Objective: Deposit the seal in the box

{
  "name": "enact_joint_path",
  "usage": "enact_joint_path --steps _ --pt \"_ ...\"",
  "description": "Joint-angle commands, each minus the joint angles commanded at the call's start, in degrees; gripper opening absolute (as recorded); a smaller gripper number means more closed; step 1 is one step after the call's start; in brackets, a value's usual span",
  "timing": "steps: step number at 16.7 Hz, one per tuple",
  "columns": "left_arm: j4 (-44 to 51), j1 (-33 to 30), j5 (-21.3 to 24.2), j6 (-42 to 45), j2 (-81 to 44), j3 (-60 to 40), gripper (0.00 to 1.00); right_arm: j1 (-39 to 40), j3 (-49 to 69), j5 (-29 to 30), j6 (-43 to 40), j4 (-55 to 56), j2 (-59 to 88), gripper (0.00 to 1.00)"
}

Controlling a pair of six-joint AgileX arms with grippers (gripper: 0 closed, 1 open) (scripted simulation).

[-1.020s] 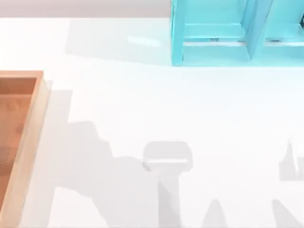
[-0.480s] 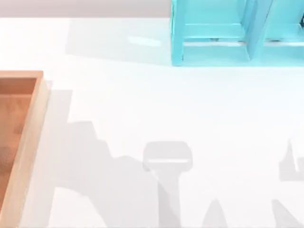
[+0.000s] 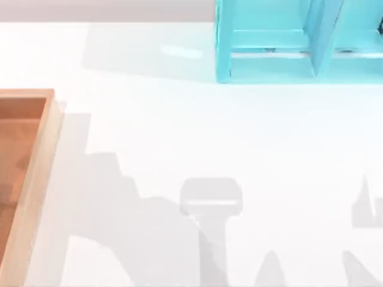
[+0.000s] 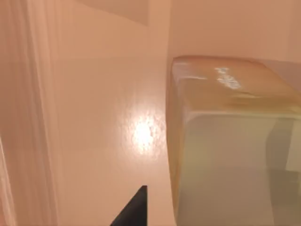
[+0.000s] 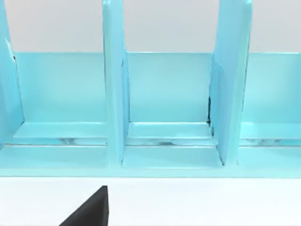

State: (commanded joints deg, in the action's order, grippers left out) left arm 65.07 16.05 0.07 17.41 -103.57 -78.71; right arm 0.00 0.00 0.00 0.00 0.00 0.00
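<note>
1. The box lies at the left edge of the white table in the top view; its lighter wooden rim runs along the orange-brown floor, and only its right part is in frame.
2. A turquoise shelf frame stands on the table, well away from the box, towards the far right corner, with upright dividers splitting it into compartments.
3. Grey arm shadows fall on the table between the box and the shelf frame's side of the table, along the near edge.
4. In the left wrist view, the seal appears very close to the camera: a tan block with a rounded top edge and a white speckled mark on its upper face.
5. Glossy orange-brown wood, the same as the box floor, surrounds the seal there, with a bright highlight just beside it, so the seal is at the box; whether it rests on the floor or hangs above it cannot be told.
6. A dark finger of the left gripper shows just beside the seal, apart from it. How wide that claw stands cannot be told.
7. In the right wrist view, a dark finger of the right gripper sits above the table, facing the shelf frame's compartments. Its claw's width cannot be told either.
</note>
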Motion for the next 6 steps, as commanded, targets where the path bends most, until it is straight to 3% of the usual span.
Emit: enact_joint_path --steps 6 --pt "0.0 0.0 0.0 0.0 0.0 0.0 1.00 0.0 0.0 0.0 0.0 0.0 0.0 1.00"
